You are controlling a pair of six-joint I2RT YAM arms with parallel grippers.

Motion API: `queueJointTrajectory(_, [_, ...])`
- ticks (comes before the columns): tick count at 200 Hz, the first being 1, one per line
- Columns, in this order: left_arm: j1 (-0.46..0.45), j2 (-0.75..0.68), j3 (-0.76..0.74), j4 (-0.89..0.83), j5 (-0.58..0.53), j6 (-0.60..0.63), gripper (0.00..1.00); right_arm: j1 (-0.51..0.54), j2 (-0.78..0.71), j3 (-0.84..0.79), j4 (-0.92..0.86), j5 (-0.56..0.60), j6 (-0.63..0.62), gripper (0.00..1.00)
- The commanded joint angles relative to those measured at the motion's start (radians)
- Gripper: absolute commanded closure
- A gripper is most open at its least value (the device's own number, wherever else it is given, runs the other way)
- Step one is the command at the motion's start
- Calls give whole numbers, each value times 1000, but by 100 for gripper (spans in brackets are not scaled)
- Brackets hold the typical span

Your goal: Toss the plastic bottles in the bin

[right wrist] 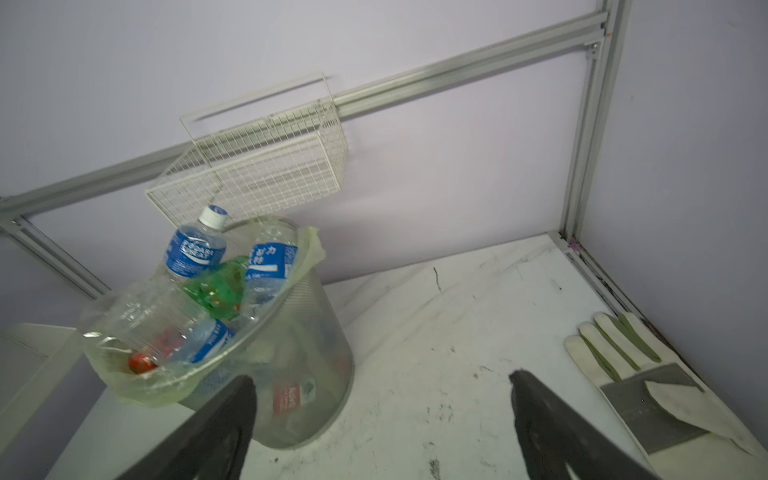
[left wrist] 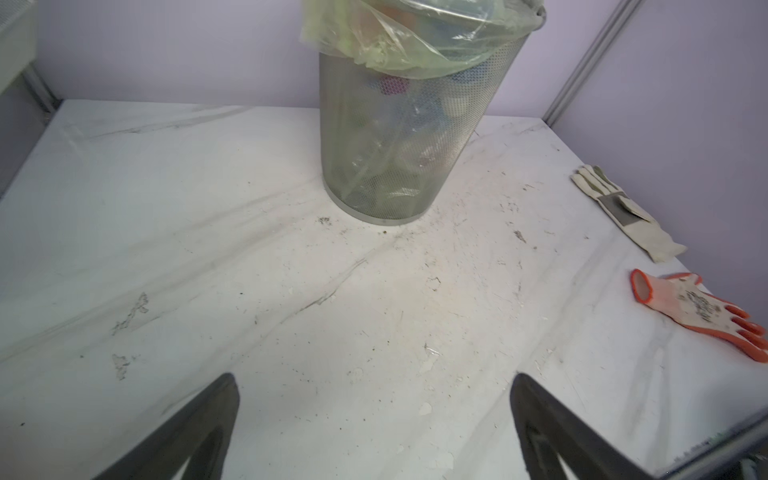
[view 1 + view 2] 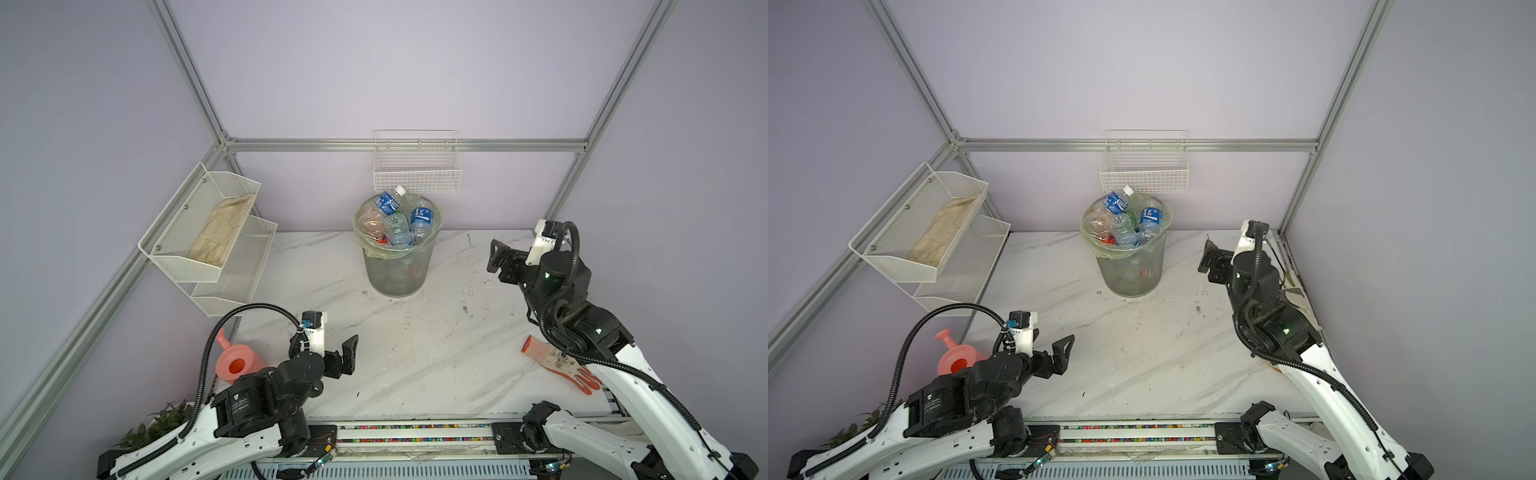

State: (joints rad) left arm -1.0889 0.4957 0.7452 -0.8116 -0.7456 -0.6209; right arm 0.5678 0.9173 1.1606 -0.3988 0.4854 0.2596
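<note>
- The round grey wire-mesh bin (image 3: 395,274), lined with a pale green translucent bag, stands upright at the back middle of the white marble-patterned table (image 3: 415,353). It is just below a white wire wall basket (image 3: 417,174).
- The clear plastic bottles (image 3: 397,222) are heaped in the bin up to its rim and above it. No bottle shows on the table in any view, so the task looks finished or very nearly so.
- The left gripper (image 3: 348,355) has its jaws spread wide with nothing between them. It is held well above the near left of the table, well apart from the bin.
- The right gripper (image 3: 495,257) also has wide, empty jaws. It is raised at the right and faces the bin, near it but not touching.
- Hazard 1: the topmost white-capped bottle (image 1: 195,249) stands clear above the rim. A knock to the bin, or one more bottle dropped on the heap, could tip it out.
- Hazard 2: the loose fold of the bag hangs outside the rim, where a passing jaw could snag it and drag the bin over.
- Hazard 3: a white fabric glove (image 1: 648,386) and an orange-edged glove (image 2: 698,307) lie at the right edge and could be picked up by mistake.
- Writing: the blue label on the topmost bottle reads "POCARI SWEAT". A neighbouring blue-labelled bottle (image 1: 270,259) bears white Chinese characters, among them "力". A red label (image 1: 286,399) shows through the mesh, too small to read.
</note>
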Motion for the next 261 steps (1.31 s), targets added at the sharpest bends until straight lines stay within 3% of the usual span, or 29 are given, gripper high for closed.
queueJointTrajectory(1, [-3, 38, 88, -10, -222, -23, 0, -2, -73, -107, 66, 54, -80, 3])
queueJointTrajectory(38, [5, 149, 59, 8, -471, 10, 0, -2, -65, -271, 159, 103, -96, 4])
queueJointTrajectory(51, [31, 172, 31, 36, -513, 16, 0, -2, -52, -332, 211, 153, -69, 5])
queueJointTrajectory(61, [72, 181, -1, 79, -491, 35, 0, -2, -45, -377, 261, 194, -44, 7])
queueJointTrajectory(90, [281, 198, -109, 249, -273, 158, 0, -1, -36, -540, 450, 234, -77, 12])
queueJointTrajectory(113, [372, 251, -154, 271, -260, 161, 0, -2, -23, -664, 619, 240, -131, 14])
queueJointTrajectory(128, [399, 302, -157, 266, -277, 166, 0, -2, -3, -729, 699, 224, -155, 14])
queueJointTrajectory(166, [437, 419, -133, 318, -329, 217, 0, -5, 90, -841, 820, 309, -136, 11])
queueJointTrajectory(176, [446, 449, -141, 339, -364, 207, 1, -9, 101, -818, 759, 327, -79, 10])
queueJointTrajectory(208, [498, 495, -250, 515, -347, 281, 0, -12, 69, -831, 754, 326, -72, 8])
queueJointTrajectory(234, [509, 513, -365, 636, -339, 267, 0, -19, 37, -837, 722, 381, -29, 6])
queueJointTrajectory(239, [514, 524, -393, 728, -341, 337, 0, -20, 31, -840, 722, 380, -29, 6])
queueJointTrajectory(251, [513, 551, -345, 607, -316, 250, 0, -20, 17, -845, 719, 377, -30, 6])
queueJointTrajectory(261, [514, 588, -337, 613, -354, 238, 0, -20, 13, -846, 718, 381, -28, 6])
